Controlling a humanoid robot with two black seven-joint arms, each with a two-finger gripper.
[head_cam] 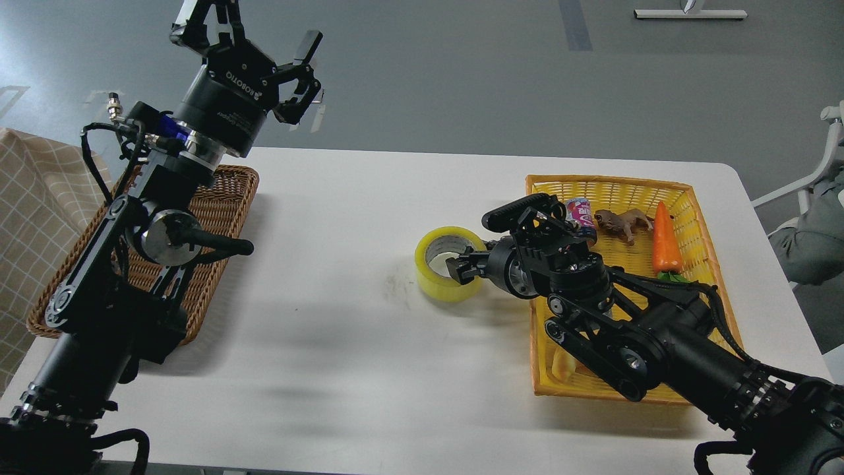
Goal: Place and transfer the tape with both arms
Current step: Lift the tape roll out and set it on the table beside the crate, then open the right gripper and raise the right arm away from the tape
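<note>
While resting near the middle of the tabletop (343, 369), just left of the yellow basket (699, 198): tape (446, 264), core upward. Gripped at its right wall by right gripper (465, 265), one finger inside the core, one outside. Raised above the wicker basket (221, 204) at the left edge: left gripper (264, 39), fingers spread, empty. In yellow basket: carrot (666, 241), toy animal (623, 223), can (580, 212).
</note>
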